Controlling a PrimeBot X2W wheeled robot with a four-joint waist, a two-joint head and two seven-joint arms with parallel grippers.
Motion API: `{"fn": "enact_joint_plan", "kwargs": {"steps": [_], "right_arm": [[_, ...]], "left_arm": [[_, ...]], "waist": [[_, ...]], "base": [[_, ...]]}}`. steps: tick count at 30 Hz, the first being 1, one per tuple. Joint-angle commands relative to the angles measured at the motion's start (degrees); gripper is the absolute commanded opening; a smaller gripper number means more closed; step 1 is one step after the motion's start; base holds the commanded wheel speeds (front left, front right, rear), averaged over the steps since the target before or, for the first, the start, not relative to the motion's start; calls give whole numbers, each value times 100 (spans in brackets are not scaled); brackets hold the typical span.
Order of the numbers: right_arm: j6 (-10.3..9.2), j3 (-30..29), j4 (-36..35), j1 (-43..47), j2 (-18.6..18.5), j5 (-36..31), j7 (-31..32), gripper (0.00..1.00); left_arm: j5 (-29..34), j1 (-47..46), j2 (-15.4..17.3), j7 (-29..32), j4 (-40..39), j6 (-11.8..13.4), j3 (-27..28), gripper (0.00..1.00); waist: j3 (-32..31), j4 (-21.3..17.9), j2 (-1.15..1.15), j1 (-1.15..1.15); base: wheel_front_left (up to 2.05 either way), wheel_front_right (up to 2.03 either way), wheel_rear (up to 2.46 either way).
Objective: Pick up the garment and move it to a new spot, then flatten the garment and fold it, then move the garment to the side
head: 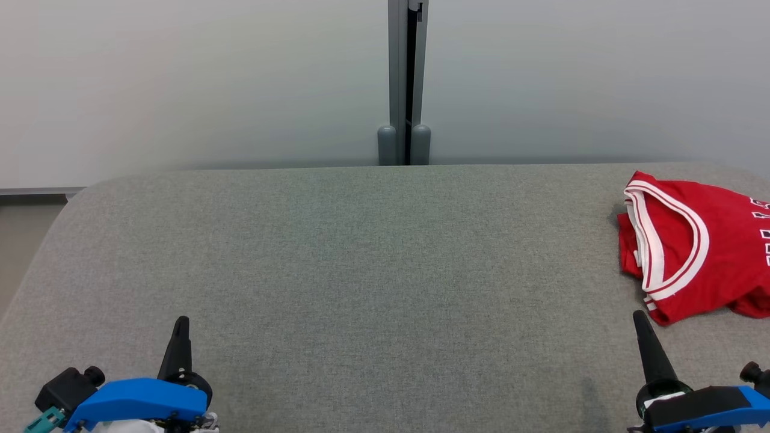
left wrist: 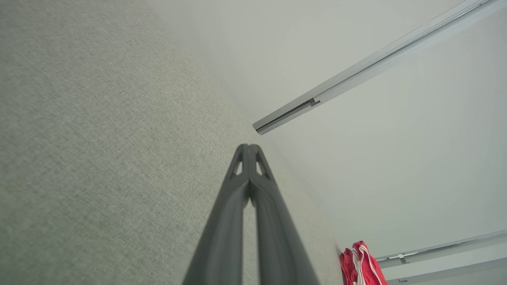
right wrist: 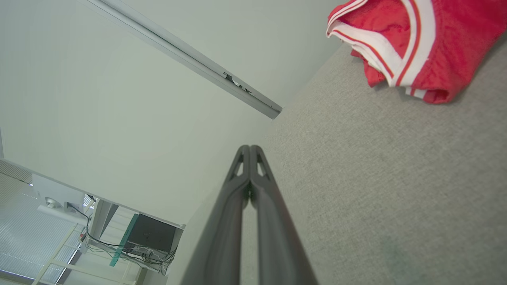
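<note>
Some of the red garment (head: 728, 252) runs off-frame; left pincer (head: 181, 320) and right pincer (head: 637, 316) sit closed, empty.

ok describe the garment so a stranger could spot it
Start at the wide grey fabric table before the pale wall. Go to its right side, just beyond the right gripper. The garment lies there loosely folded, the only red thing, with white-striped trim.

Your head camera looks forward and down across the grey desk (head: 361, 270) toward the back wall (head: 180, 78), with the left claw (head: 181, 323) and right claw (head: 637, 317) at its lower corners. Each wrist camera sits low and close behind its own claw, rolled sideways, skimming the desk. All three share the red garment (head: 680, 240) and, it seems, the wall's upright post (head: 408, 78).
</note>
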Motion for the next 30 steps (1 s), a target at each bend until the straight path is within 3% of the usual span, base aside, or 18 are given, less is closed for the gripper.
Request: {"fn": "enact_joint_plan", "kwargs": {"steps": [1,30], "right_arm": [[3,-20,-22,-151,-55,183,35,0],[4,-72,285,-503,-52,1832,283,0]], "left_arm": [[-138,-180,-6,37,-71,-50,90,0],[-1548,-338,-273,467,-76,-308,573,0]], "waist": [[2,-4,-1,0],[48,-83,-1,0]], "base": [[0,0,0],[0,0,0]]}}
